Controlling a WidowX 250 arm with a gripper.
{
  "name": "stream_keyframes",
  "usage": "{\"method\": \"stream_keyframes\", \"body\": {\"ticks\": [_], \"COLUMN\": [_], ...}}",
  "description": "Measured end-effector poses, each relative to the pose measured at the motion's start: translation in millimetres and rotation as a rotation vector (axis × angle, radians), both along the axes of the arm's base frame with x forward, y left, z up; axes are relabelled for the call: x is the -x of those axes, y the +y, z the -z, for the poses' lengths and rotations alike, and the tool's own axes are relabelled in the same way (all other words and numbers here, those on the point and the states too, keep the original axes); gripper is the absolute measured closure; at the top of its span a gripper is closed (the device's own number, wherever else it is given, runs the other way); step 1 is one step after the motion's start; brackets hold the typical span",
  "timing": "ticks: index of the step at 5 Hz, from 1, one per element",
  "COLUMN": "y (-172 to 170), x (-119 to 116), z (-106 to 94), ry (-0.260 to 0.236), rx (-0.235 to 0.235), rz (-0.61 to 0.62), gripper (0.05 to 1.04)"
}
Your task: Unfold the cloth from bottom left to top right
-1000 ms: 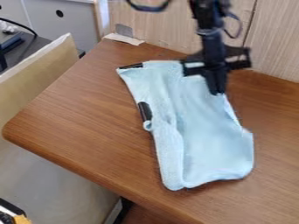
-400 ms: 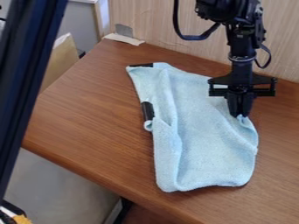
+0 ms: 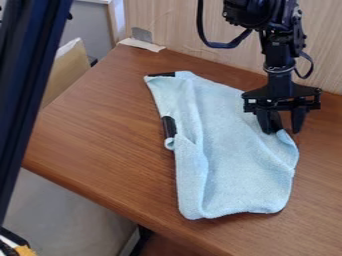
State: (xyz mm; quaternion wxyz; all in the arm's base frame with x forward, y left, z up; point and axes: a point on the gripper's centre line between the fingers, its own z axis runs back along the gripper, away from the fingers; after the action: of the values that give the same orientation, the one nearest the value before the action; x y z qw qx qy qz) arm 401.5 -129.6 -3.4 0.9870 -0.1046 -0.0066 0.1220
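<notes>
Blue cloth mid-table, black jaws parted at its edge
Light-blue, roughly rectangular fabric cloth lies rumpled around the frame's centre on the brown wooden table; right of centre, the black two-finger gripper has its jaws spread apart.

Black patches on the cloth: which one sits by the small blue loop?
The lower patch, partway down the left edge of the cloth, with the loop just below; the other patch is at the top-left corner.

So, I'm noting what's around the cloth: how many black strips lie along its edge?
2: one black strip at the top-left corner of the light-blue fabric cloth, another black strip partway down its left side. Folds may hide more.
</notes>
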Motion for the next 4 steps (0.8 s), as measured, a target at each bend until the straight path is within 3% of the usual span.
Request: {"method": "stream_keyframes", "body": {"ticks": [1, 2, 4], "y": [0, 2, 19], "x": [4, 6, 15], "z": [-6.2, -18.7, -85.2], "ry": [-0.007, -0.015, -0.151], "rx": [0.010, 0.019, 0.089], "rz": [0.022, 0.031, 0.020], "gripper": [0.087, 0.082, 0.083]}}
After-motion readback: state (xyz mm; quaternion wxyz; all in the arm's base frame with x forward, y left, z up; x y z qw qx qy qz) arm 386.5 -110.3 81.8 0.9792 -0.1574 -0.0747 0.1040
